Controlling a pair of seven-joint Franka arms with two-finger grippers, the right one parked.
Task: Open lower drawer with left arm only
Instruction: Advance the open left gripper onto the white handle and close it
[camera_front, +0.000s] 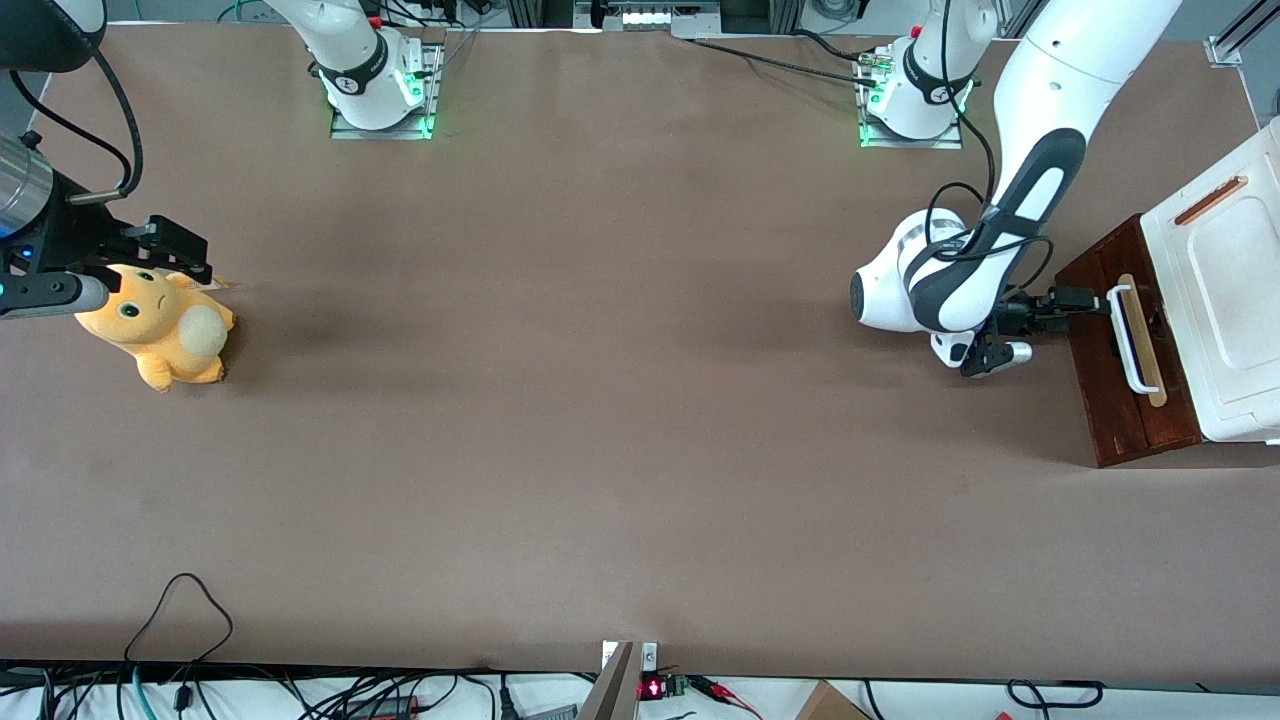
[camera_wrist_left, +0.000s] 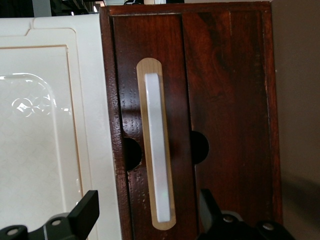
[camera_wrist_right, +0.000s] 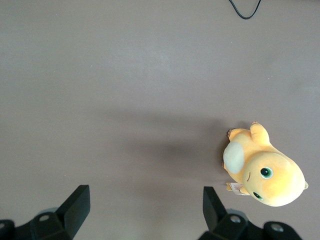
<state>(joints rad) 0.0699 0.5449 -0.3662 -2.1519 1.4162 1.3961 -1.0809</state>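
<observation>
The lower drawer (camera_front: 1100, 400) shows its dark reddish-brown front at the working arm's end of the table, set against the white cabinet (camera_front: 1235, 300). Its white bar handle (camera_front: 1135, 340) lies on a pale wood strip. The left arm (camera_front: 1030, 190) reaches down to it, and my gripper (camera_front: 1085, 300) points at the end of the handle farther from the front camera. In the left wrist view the drawer front (camera_wrist_left: 230, 100) and handle (camera_wrist_left: 156, 150) take up the middle and right of the frame. My gripper (camera_wrist_left: 148, 212) is open, one black finger (camera_wrist_left: 85, 210) on each side of the handle's end, gripping nothing.
The white cabinet top (camera_wrist_left: 50, 125) carries a thin copper-coloured slot (camera_front: 1210, 200). A yellow plush toy (camera_front: 160, 325) lies toward the parked arm's end, also in the right wrist view (camera_wrist_right: 262, 172). A black cable loop (camera_front: 180, 610) rests near the table's front edge.
</observation>
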